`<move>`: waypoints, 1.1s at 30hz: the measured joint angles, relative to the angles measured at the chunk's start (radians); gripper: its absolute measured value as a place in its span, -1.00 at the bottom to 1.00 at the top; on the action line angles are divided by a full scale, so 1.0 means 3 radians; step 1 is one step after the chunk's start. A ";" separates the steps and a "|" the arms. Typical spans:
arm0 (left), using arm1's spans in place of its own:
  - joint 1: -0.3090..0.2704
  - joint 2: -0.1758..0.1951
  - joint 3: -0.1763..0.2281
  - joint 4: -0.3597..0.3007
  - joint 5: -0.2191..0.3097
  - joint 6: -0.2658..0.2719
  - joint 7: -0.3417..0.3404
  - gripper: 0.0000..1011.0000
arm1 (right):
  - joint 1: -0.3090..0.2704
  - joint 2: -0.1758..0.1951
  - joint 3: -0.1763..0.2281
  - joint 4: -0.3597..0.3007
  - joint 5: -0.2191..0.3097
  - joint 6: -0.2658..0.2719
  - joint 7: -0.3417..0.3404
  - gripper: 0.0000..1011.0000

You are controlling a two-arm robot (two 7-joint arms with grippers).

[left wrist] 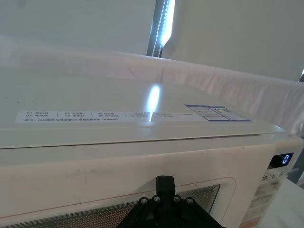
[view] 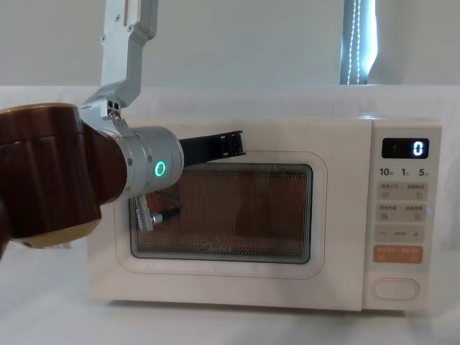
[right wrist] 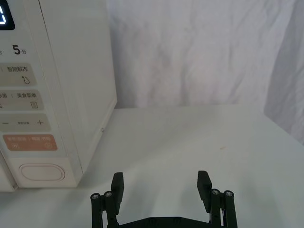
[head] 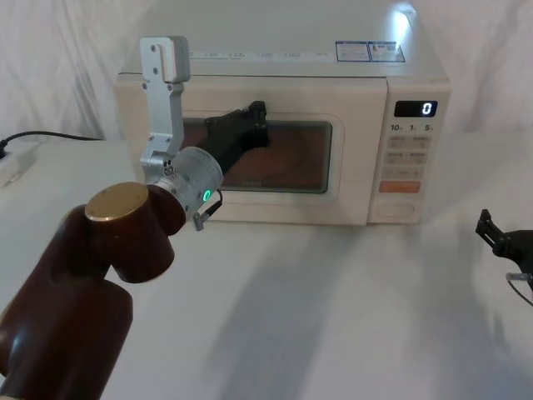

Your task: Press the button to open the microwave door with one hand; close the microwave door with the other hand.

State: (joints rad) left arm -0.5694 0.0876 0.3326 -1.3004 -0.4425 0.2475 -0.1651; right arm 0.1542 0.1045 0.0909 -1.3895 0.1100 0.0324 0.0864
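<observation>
The cream microwave door (head: 360, 167) (view: 338, 180) with its lit window is still slightly ajar. My left gripper (head: 258, 112) (view: 236, 144) is shut, and its black tips rest against the upper part of the door (left wrist: 95, 171) above the window; the left wrist view shows them (left wrist: 165, 183) together. The plain cream pill-shaped button (head: 393, 210) (view: 395, 289) (right wrist: 42, 172) sits at the bottom of the control panel, untouched. My right gripper (head: 491, 229) (right wrist: 160, 183) hovers low over the table to the right of the microwave, open and holding nothing.
An orange key (head: 399, 187) and small printed keys sit above the button, under a display (head: 415, 108) reading 0. A black cable (head: 50, 135) and a white power strip (head: 12, 167) lie at the far left. A white curtain hangs behind.
</observation>
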 joint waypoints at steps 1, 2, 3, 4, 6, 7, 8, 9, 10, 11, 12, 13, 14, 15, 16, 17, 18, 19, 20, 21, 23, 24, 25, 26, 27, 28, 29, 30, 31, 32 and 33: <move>0.0000 -0.0001 -0.0001 0.0001 0.0001 0.0000 0.0000 -1.00 | 0.0000 0.0000 0.0000 0.0000 0.0000 0.0000 0.0000 0.98; -0.0001 -0.0003 -0.0002 0.0003 0.0003 0.0000 -0.0001 -1.00 | 0.0000 0.0000 0.0000 0.0000 0.0000 0.0000 0.0000 0.98; -0.0002 -0.0006 -0.0005 0.0007 0.0007 0.0000 -0.0002 -1.00 | 0.0000 0.0000 0.0000 0.0000 0.0000 0.0000 0.0000 0.98; -0.0004 -0.0008 -0.0006 0.0010 0.0009 0.0000 -0.0002 -1.00 | 0.0000 0.0000 0.0000 0.0000 0.0000 0.0000 0.0000 0.98; -0.0007 -0.0015 -0.0009 0.0018 0.0015 0.0000 -0.0002 -1.00 | 0.0000 0.0000 0.0000 0.0000 0.0000 0.0000 0.0000 0.98; -0.0007 -0.0017 -0.0011 0.0019 0.0017 0.0000 -0.0002 -1.00 | 0.0000 0.0000 0.0000 0.0000 0.0000 0.0000 0.0000 0.98; -0.0008 -0.0019 -0.0013 0.0021 0.0020 0.0000 -0.0002 -1.00 | 0.0000 0.0000 0.0000 0.0000 0.0000 0.0000 0.0000 0.98; -0.0008 -0.0021 -0.0014 0.0022 0.0022 0.0000 -0.0001 -1.00 | 0.0000 0.0000 0.0000 0.0000 0.0000 0.0000 0.0000 0.98; -0.0009 -0.0024 -0.0019 0.0026 0.0026 -0.0001 0.0003 -1.00 | 0.0000 0.0000 0.0001 0.0000 0.0000 0.0000 0.0000 0.98; -0.0010 -0.0025 -0.0019 0.0028 0.0028 -0.0002 0.0002 -1.00 | 0.0000 0.0000 0.0000 0.0000 0.0000 0.0000 0.0000 0.98; -0.0014 -0.0029 -0.0020 0.0034 0.0032 -0.0002 0.0002 -1.00 | 0.0000 0.0000 0.0000 0.0000 0.0000 0.0000 0.0000 0.98; -0.0015 -0.0031 -0.0020 0.0036 0.0034 -0.0002 0.0002 -1.00 | 0.0000 0.0000 0.0000 0.0000 0.0000 0.0000 0.0000 0.98; -0.0016 -0.0033 -0.0021 0.0039 0.0036 -0.0002 0.0002 -1.00 | 0.0000 0.0000 0.0000 0.0000 0.0000 0.0000 0.0000 0.98; -0.0016 -0.0035 -0.0021 0.0041 0.0038 -0.0002 0.0002 -1.00 | 0.0000 0.0000 0.0000 0.0000 0.0000 0.0000 0.0000 0.98; -0.0018 -0.0038 -0.0023 0.0044 0.0041 -0.0002 0.0002 -1.00 | 0.0000 0.0000 0.0000 0.0000 0.0000 0.0000 0.0000 0.98; -0.0019 -0.0039 -0.0024 0.0045 0.0043 -0.0002 0.0002 -1.00 | 0.0000 0.0000 0.0000 0.0000 0.0000 0.0000 0.0000 0.98; -0.0019 -0.0041 -0.0024 0.0047 0.0044 -0.0002 0.0001 -1.00 | 0.0000 0.0000 0.0000 0.0000 0.0000 0.0000 0.0000 0.98; -0.0020 -0.0044 -0.0024 0.0048 0.0047 -0.0002 -0.0002 -1.00 | 0.0000 0.0000 0.0000 0.0000 0.0000 0.0000 0.0000 0.98; -0.0020 -0.0045 -0.0024 0.0050 0.0048 -0.0003 -0.0004 -1.00 | 0.0000 0.0000 0.0000 0.0000 0.0000 0.0000 0.0000 0.98; -0.0021 -0.0046 -0.0025 0.0051 0.0049 -0.0003 -0.0006 -1.00 | 0.0000 0.0000 0.0000 0.0000 0.0000 0.0000 0.0000 0.98; -0.0021 -0.0048 -0.0027 0.0052 0.0050 -0.0003 -0.0010 -1.00 | 0.0000 0.0000 0.0000 0.0000 0.0000 0.0000 0.0000 0.98; -0.0020 -0.0047 -0.0028 0.0052 0.0050 -0.0002 -0.0012 -1.00 | 0.0000 0.0000 0.0000 0.0000 0.0000 0.0000 0.0000 0.98; -0.0015 -0.0047 -0.0030 0.0042 0.0050 0.0005 -0.0014 -1.00 | 0.0000 0.0000 0.0000 0.0000 0.0000 0.0000 0.0000 0.98; -0.0009 -0.0045 -0.0031 0.0031 0.0050 0.0010 -0.0015 -1.00 | 0.0000 0.0000 0.0000 0.0000 0.0000 0.0000 0.0000 0.98; -0.0005 -0.0042 -0.0032 0.0022 0.0050 0.0018 -0.0016 -1.00 | 0.0000 0.0000 0.0000 0.0000 0.0000 0.0000 0.0000 0.98; 0.0003 -0.0038 -0.0033 0.0006 0.0049 0.0030 -0.0016 -1.00 | 0.0000 0.0000 0.0000 0.0000 0.0000 0.0000 0.0000 0.98; 0.0014 -0.0033 -0.0033 -0.0014 0.0046 0.0047 -0.0017 -1.00 | 0.0000 0.0000 0.0000 0.0000 0.0000 0.0000 0.0000 0.98; 0.0034 -0.0021 -0.0034 -0.0054 0.0040 0.0072 -0.0020 -1.00 | 0.0000 0.0000 0.0000 0.0000 0.0000 0.0000 0.0000 0.98; 0.0065 -0.0002 -0.0039 -0.0115 0.0029 0.0105 -0.0026 -1.00 | 0.0000 0.0000 0.0000 0.0000 0.0000 0.0000 0.0000 0.98; 0.0083 0.0011 -0.0042 -0.0151 0.0021 0.0121 -0.0030 -1.00 | 0.0000 0.0000 0.0000 0.0000 0.0000 0.0000 0.0000 0.98; 0.0101 0.0023 -0.0044 -0.0184 0.0013 0.0136 -0.0034 -1.00 | 0.0000 0.0000 0.0000 0.0000 0.0000 0.0000 0.0000 0.98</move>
State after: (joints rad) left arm -0.5390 0.0945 0.3194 -1.3556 -0.4385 0.2882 -0.1753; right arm 0.1542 0.1044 0.0909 -1.3895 0.1099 0.0324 0.0863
